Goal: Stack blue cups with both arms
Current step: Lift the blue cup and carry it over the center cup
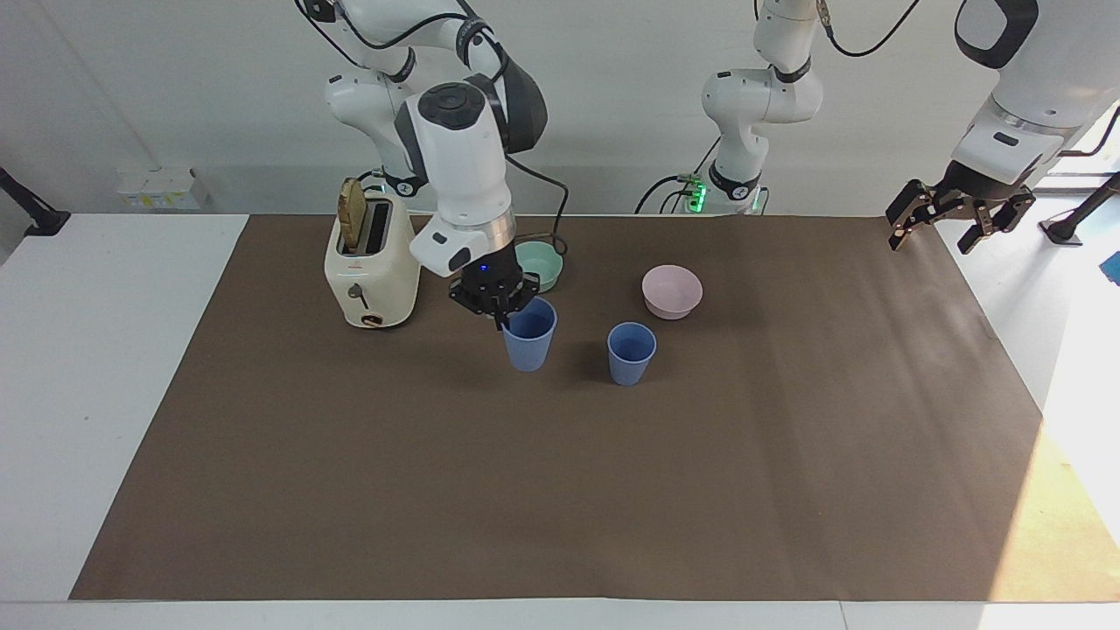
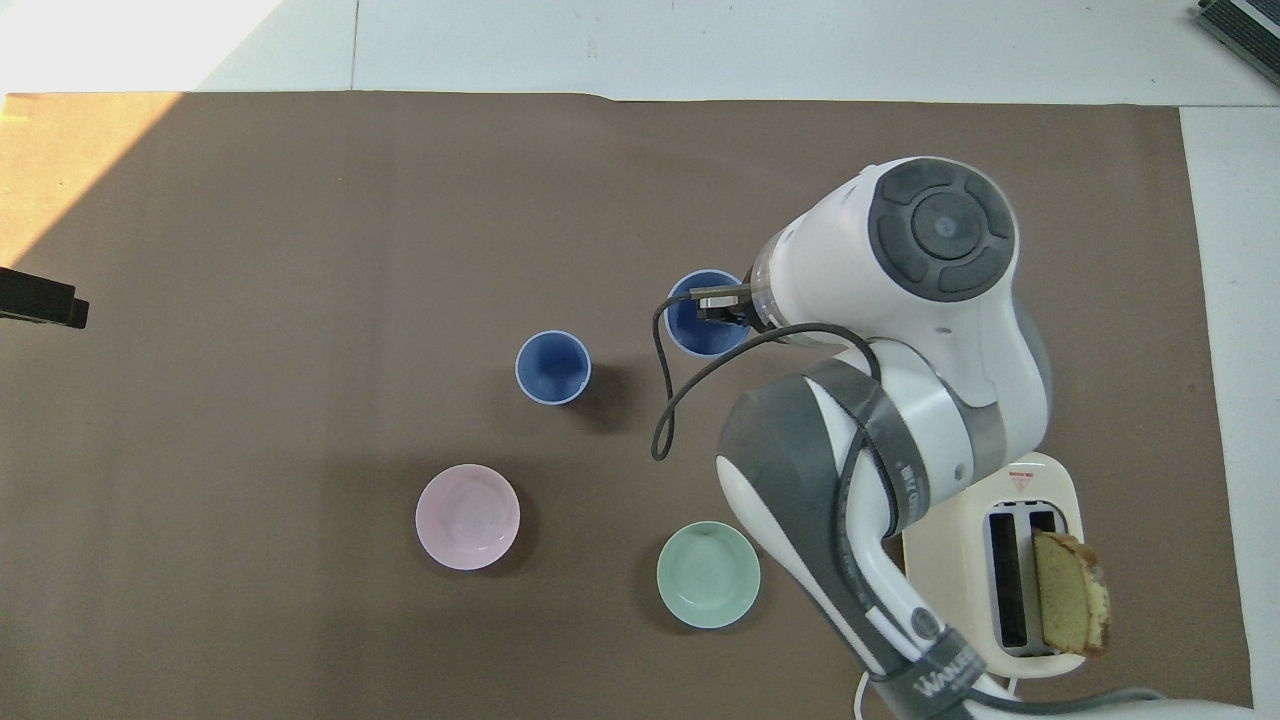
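Note:
My right gripper (image 1: 500,308) is shut on the rim of a blue cup (image 1: 528,336) and holds it upright in the air over the brown mat, beside the second cup. In the overhead view the held cup (image 2: 700,318) shows partly under the right gripper (image 2: 722,306). The second blue cup (image 1: 631,353) stands upright on the mat near the middle, also in the overhead view (image 2: 553,367). My left gripper (image 1: 954,223) is open and waits in the air over the mat's edge at the left arm's end; only its tip (image 2: 40,305) shows from above.
A teal-green bowl (image 1: 542,262) and a pink bowl (image 1: 671,291) stand nearer to the robots than the cups. A cream toaster (image 1: 370,262) with a bread slice (image 1: 352,214) stands toward the right arm's end. The brown mat (image 1: 560,490) covers the table.

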{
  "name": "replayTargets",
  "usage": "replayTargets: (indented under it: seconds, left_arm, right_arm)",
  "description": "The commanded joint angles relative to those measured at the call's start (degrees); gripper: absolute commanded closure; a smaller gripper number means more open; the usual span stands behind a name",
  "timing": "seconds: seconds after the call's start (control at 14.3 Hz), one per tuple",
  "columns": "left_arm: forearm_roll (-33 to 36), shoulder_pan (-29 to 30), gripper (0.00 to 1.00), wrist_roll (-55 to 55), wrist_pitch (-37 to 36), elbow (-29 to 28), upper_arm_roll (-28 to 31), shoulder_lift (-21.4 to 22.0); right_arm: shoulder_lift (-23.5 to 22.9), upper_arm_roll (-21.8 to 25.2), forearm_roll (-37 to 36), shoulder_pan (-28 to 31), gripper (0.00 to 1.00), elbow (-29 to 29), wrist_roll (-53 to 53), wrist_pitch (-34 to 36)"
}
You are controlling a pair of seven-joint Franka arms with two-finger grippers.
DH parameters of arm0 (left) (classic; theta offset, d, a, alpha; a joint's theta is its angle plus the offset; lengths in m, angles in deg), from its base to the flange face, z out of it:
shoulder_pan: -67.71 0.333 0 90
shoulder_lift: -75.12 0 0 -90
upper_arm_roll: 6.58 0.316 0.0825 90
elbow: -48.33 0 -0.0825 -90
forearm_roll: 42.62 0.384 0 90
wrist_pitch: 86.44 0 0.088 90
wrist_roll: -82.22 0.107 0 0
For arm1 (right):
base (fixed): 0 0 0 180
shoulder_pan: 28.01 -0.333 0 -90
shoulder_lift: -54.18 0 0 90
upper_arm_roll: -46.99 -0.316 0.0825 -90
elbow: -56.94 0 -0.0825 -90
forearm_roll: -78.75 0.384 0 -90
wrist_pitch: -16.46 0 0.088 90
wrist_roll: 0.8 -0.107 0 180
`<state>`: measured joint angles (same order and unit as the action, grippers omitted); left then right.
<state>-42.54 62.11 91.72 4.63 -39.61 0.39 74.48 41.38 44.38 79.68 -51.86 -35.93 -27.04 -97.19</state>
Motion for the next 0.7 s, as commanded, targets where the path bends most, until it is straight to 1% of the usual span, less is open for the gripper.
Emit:
replayTargets:
  seconds: [0.0,0.14,0.28,0.42,0.63]
  left_arm:
    - [-0.18,0.32,0.00,0.79,-1.25,0.32,-0.20,0.38]
    - [-0.18,0.32,0.00,0.79,-1.25,0.32,-0.20,0.38]
    - [-0.18,0.24,0.00,0.79,-1.25,0.24,-0.20,0.38]
    - [-0.18,0.24,0.00,0.79,-1.25,0.15,-0.20,0.65]
    - [-0.18,0.24,0.00,0.79,-1.25,0.06,-0.20,0.65]
  right_arm:
    - [-0.99,0.15,0.03,-2.95,1.00,3.21,-3.72,0.45]
    - [-2.57,0.15,0.20,-4.88,1.00,6.80,-6.08,0.45]
    - [-4.24,-0.03,0.20,-5.42,1.00,9.89,-8.02,1.07]
    - [-6.96,0.06,0.12,-7.78,1.00,12.52,-10.83,0.90]
    - [-8.64,-0.03,0.12,-9.54,1.00,12.89,-13.04,0.28]
